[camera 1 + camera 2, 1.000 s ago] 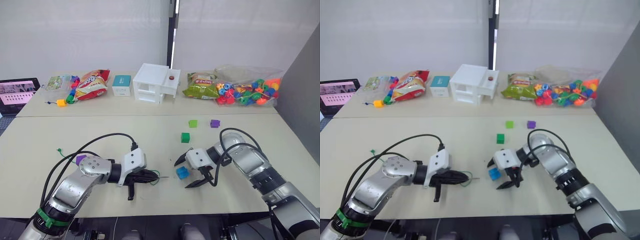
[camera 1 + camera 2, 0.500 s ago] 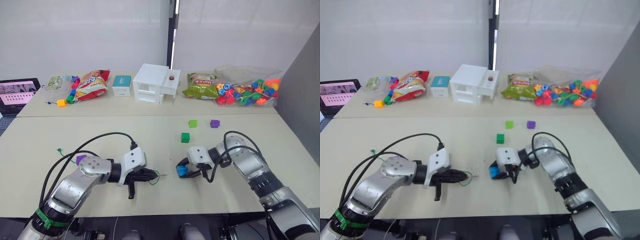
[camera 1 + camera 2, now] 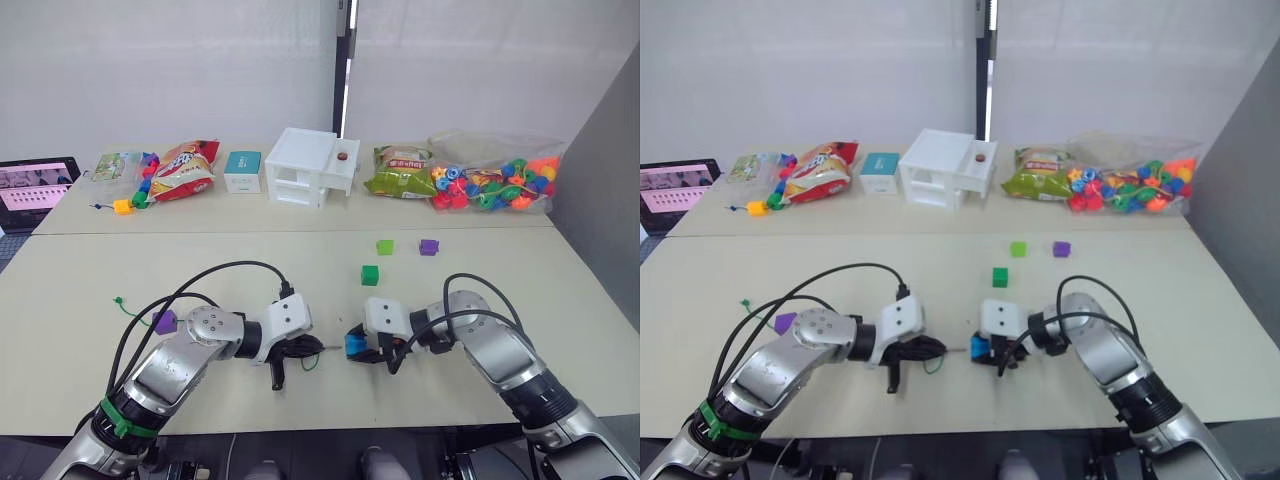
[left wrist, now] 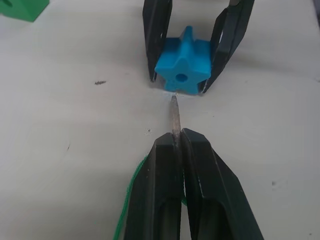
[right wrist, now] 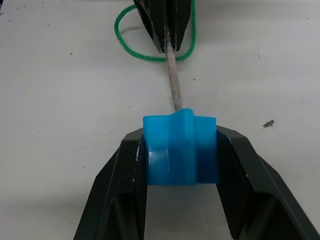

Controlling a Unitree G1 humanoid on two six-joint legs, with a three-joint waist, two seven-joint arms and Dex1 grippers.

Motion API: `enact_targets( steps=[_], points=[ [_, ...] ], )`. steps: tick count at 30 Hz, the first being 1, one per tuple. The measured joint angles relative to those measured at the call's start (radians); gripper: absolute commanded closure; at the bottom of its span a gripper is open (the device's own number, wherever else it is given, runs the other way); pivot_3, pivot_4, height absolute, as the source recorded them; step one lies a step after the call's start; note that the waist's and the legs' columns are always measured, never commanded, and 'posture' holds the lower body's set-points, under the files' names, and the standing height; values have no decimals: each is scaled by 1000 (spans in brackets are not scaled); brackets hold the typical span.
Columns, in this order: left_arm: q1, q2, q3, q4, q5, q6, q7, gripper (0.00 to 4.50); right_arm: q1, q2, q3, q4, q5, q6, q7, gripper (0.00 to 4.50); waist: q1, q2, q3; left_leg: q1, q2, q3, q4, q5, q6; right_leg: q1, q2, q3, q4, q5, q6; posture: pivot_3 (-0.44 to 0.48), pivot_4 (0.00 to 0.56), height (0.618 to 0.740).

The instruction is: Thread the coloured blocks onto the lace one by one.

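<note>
Threading step on: right gripper (image 4: 198, 45) is clamping the blue star-shaped block (image 4: 182, 61) low over the table (image 3: 200, 275), near the dark green block (image 3: 370, 275). Left gripper (image 4: 176, 145) is pinching the lace's grey tip (image 4: 174, 116), aimed just below the block's hole. Next move probably needs a slight lift, then push. Left wrist view is showing the hole; the right wrist view is showing the block's back and a green lace (image 5: 131, 45) loop.

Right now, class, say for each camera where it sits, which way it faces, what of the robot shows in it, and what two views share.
Left eye and right eye views: on the head, facing forward and down over the table; both arms show.
Left wrist view: along the left hand, shut on the lace's grey tip, towards the blue block.
Right wrist view: along the right hand, shut on that block, facing back at the left hand.
Shared: both wrist views show the block, the tip and both hands.
</note>
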Motion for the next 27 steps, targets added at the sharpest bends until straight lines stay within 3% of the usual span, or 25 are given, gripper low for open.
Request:
enact_targets(
  steps=[27],
  points=[
    [-46,-53,-24,57,31,-17,-29,4500,-6,-8,10,-33,-4,66,-13,3142,2,0,0,0,0,0,0,0,0,1,0,0,0,0,0,0,150,740]
  ],
)
